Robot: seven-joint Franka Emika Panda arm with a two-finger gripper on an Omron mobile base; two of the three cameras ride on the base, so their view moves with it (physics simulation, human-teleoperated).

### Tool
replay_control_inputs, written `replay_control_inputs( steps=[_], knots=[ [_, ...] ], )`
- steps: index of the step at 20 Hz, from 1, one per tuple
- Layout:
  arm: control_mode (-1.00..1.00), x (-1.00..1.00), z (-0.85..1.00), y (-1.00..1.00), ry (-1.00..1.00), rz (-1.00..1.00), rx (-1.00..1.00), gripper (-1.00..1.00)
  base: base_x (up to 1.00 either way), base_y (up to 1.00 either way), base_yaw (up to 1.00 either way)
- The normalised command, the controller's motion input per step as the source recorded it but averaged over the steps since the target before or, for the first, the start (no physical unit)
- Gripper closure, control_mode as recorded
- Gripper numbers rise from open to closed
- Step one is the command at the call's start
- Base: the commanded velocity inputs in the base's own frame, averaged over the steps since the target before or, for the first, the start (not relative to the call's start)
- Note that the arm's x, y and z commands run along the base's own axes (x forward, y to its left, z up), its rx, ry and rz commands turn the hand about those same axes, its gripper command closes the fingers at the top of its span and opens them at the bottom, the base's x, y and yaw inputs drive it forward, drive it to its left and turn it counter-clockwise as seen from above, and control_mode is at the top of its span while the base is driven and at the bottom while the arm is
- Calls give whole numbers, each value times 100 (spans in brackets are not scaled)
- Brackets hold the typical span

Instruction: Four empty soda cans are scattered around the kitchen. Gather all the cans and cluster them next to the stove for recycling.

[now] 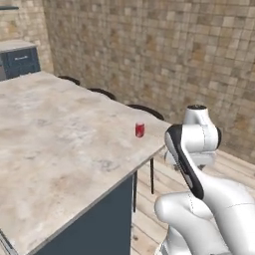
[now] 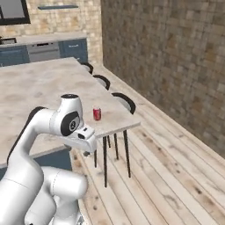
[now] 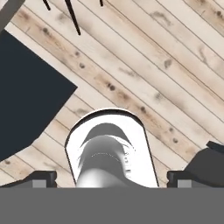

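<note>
One red can (image 1: 140,130) on one counter (image 1: 55,144), beside three stools (image 2: 125,102)

Surface: marble island countertop (image 1: 55,144) | On it: one red soda can (image 1: 140,130), upright, near corner, beyond claw (image 2: 88,149)

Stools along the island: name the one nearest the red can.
The last stool, at the island's corner end, right beside the red can; the others stand farther along.
</note>
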Motion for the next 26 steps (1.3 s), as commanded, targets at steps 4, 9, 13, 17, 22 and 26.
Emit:
replay_control_inputs(
  steps=[4,9,13,17,22,26],
  knots=[
    [100,0,0,0,0,0,0,-100,0,-18,67],
    [100,0,0,0,0,0,0,-100,55,-60,31],
    [100,0,0,0,0,0,0,-100,94,-69,-6],
    [100,0,0,0,0,0,0,-100,-4,-15,8],
    [100,0,0,0,0,0,0,-100,0,-3,52],
    [100,0,0,0,0,0,0,-100,0,-43,55]
  ],
)
